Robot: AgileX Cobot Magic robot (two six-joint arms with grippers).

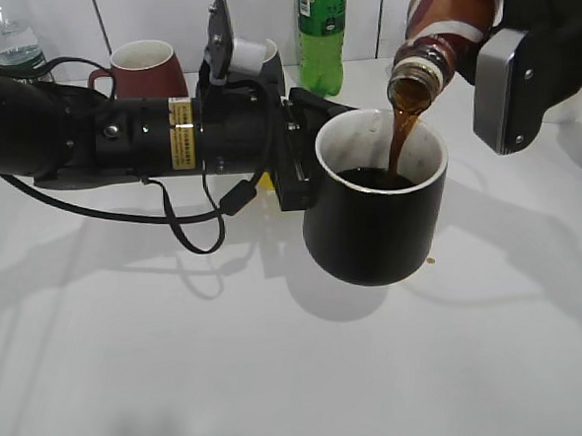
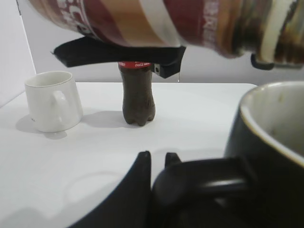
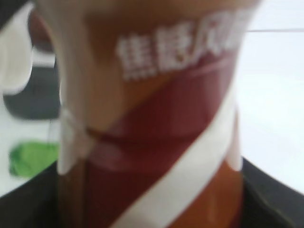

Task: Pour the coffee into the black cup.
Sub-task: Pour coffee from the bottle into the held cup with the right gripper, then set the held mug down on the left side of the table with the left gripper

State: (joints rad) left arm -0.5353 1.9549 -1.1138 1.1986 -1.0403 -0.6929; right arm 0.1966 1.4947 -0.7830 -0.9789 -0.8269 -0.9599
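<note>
The black cup (image 1: 375,213) is held tilted above the table, white inside, with brown coffee pooled in it. My left gripper (image 1: 297,153) is shut on its handle (image 2: 199,175). My right gripper (image 1: 504,67) is shut on the coffee bottle (image 1: 442,26), tipped mouth-down over the cup. A brown stream (image 1: 400,137) runs from the bottle mouth into the cup. The bottle's brown-and-white label fills the right wrist view (image 3: 156,118), hiding the fingers, and crosses the top of the left wrist view (image 2: 156,21).
A maroon mug (image 1: 144,69), a white-rimmed mug (image 1: 256,57), a tall green bottle (image 1: 322,33) and a clear water bottle (image 1: 8,38) stand at the back. A cola bottle (image 2: 137,92) and white mug (image 2: 52,99) show in the left wrist view.
</note>
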